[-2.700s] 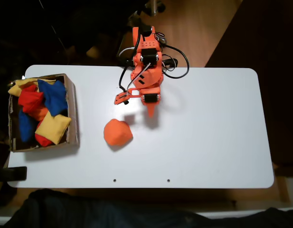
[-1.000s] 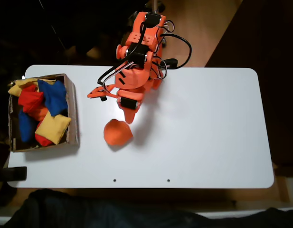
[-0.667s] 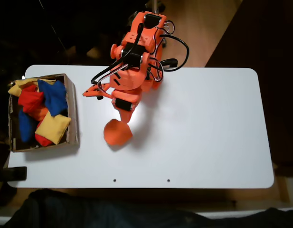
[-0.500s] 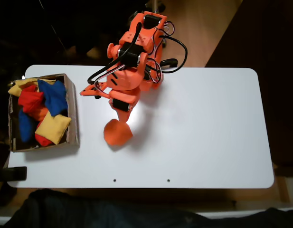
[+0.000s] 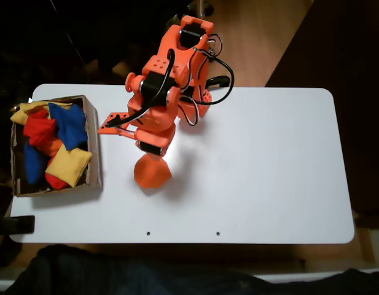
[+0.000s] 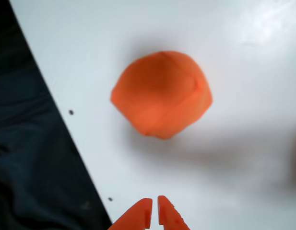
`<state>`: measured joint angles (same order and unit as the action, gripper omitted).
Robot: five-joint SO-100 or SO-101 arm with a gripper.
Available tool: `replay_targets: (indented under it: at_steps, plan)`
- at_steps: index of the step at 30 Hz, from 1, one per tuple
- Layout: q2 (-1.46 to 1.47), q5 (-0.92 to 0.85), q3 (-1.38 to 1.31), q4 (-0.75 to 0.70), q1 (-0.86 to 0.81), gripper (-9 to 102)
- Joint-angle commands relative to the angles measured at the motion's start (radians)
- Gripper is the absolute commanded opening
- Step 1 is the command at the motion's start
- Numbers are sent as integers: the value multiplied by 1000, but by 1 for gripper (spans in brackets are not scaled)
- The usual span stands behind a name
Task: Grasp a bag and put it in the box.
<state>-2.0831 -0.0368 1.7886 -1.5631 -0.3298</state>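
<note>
The orange bag (image 5: 153, 174) lies on the white table, right of the box, a soft rounded lump. In the wrist view the bag (image 6: 162, 93) sits in the upper middle, ahead of the fingertips and apart from them. My gripper (image 5: 150, 153) hangs over the bag's far edge in the fixed view. Its two orange fingertips (image 6: 155, 214) stand almost touching at the bottom edge, shut with nothing between them. The brown cardboard box (image 5: 93, 144) stands at the table's left end, holding several red, blue and yellow bags.
The white table (image 5: 269, 172) stretches free to the right of the arm. Its front edge runs diagonally close to the bag in the wrist view, with a person's dark-clothed legs (image 6: 32, 158) beyond. Black cables (image 5: 217, 74) loop around the arm's base.
The arm has swung left and forward, from behind and right of the bag to right over its far edge. The bag has stayed in place.
</note>
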Motion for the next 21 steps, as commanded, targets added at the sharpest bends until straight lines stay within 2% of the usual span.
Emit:
replay_targets:
  at_steps: [1,12,21]
  plan:
    - [18,-15,-64,-17,-8,0]
    - [120,-152,-183,-97,-26,0]
    - [176,-347,-212,-101,-60,1]
